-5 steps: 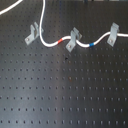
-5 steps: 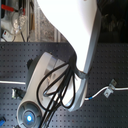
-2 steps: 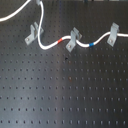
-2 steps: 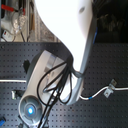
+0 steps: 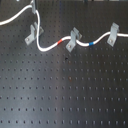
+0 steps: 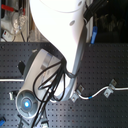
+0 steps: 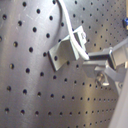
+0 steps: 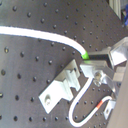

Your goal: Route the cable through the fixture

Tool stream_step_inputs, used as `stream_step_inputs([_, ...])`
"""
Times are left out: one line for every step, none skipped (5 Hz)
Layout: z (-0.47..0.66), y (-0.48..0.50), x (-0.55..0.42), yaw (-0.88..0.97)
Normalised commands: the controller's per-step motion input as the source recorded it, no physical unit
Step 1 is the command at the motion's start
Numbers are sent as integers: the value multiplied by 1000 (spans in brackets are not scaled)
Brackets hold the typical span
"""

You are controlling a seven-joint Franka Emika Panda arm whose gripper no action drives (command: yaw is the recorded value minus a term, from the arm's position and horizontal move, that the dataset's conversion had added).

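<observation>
I have carried the cable (image 5: 48, 48) lower at the first exterior view's left, closer over the leftmost fixture (image 5: 33, 33).

White rounded arm shell (image 6: 57, 25), black cables (image 6: 55, 82), glowing blue ring light (image 6: 26, 103), grey metal jaws

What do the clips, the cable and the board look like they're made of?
The clips look like bent sheet metal, light grey and matte, judging by their thin folded edges. The cable seems plastic-jacketed, white and smoothly curving, with a red band and a blue band. The board looks like black-finished metal with a regular hole grid.
</observation>
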Motion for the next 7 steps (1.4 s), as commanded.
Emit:
stream_step_inputs([275, 212, -89, -188])
stream_step_inputs([266, 242, -93, -214])
stream_step_inputs([320, 282, -69, -197])
stream_step_inputs([300, 266, -67, -160])
stream_step_inputs([268, 217, -78, -129])
stream_step_inputs([271, 139, -144, -111])
stream_step_inputs([214, 72, -174, -109])
